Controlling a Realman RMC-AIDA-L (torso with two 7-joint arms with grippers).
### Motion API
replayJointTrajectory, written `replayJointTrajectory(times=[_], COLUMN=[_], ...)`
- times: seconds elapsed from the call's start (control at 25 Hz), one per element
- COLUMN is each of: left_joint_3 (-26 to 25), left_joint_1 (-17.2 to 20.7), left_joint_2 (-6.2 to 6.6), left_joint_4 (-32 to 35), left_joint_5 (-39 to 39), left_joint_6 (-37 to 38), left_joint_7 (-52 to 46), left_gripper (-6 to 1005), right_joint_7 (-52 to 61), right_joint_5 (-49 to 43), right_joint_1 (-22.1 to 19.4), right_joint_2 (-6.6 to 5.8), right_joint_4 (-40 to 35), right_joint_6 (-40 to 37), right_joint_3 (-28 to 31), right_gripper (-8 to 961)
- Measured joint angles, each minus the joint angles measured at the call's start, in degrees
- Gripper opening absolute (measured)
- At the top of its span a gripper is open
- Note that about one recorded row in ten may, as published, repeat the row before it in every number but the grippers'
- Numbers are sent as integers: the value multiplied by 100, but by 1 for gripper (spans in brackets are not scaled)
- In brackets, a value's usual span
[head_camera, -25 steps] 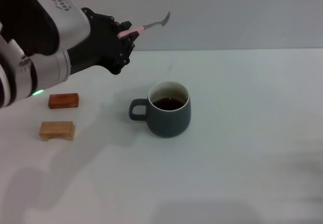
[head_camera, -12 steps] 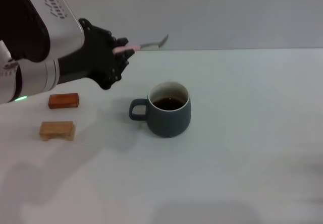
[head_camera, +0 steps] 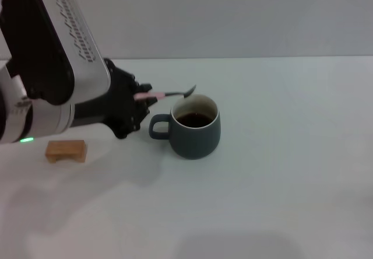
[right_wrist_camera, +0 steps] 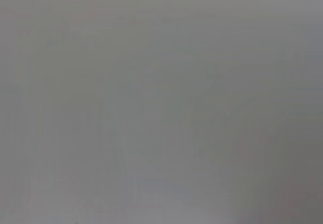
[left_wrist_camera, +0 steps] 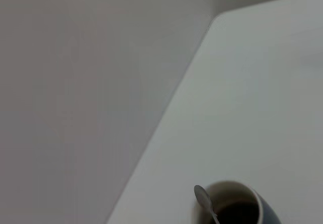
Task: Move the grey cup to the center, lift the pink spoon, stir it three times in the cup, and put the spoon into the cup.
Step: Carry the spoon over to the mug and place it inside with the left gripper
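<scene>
Head view: the left gripper [head_camera: 141, 97], a black-fingered hand on a silver forearm, is clamped on the pale pink handle of the small pink spoon [head_camera: 169, 94] with its grey metal neck and bowl. The spoon lies almost level, its bowl at the cup's 11 o'clock, just at the pale rim and not yet inside. The rounded dark blue-grey ceramic cup [head_camera: 196, 133] stands near the middle of the white table [head_camera: 280, 154], its loop handle pointing to 9 o'clock toward the gripper and dark liquid showing within. In the left wrist view the spoon bowl [left_wrist_camera: 202, 198] hangs at the cup's white inner wall [left_wrist_camera: 227, 187].

Judged step: bringing the spoon into the cup for stirring. To do it well, the handle should tip upward so the bowl dips into the liquid, entering near the mouth's centre and clear of the rim; a knock on rim or handle could shift the cup or spill. Stirring circles should stay small.

Count: one cup, one spoon, and one tan wooden block [head_camera: 66, 150] at the cup's 9 o'clock, well apart. The right gripper is not in view.
</scene>
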Motion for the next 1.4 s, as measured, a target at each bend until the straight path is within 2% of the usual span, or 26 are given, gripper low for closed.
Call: replayJointTrajectory(times=[0.4, 0.68, 1.08, 1.4], left_joint_3=[94, 265, 192, 196], left_joint_1=[-278, -733, -1271, -1487], left_joint_2=[-5, -19, -23, -22], left_joint_4=[514, 1005, 1650, 1845], left_joint_5=[32, 460, 480, 503], left_joint_6=[-77, -89, -24, 62], left_joint_7=[13, -35, -42, -45], left_gripper=[139, 139, 138, 139], right_joint_7=[0, -2, 2, 31], right_joint_5=[0, 0, -1, -1], right_joint_1=[-5, -11, -43, -58], right_joint_2=[-3, 2, 6, 0], right_joint_4=[-14, -11, -10, -20], right_joint_6=[-1, -2, -36, -78], right_joint_3=[5, -15, -11, -13], right_gripper=[-1, -1, -1, -1])
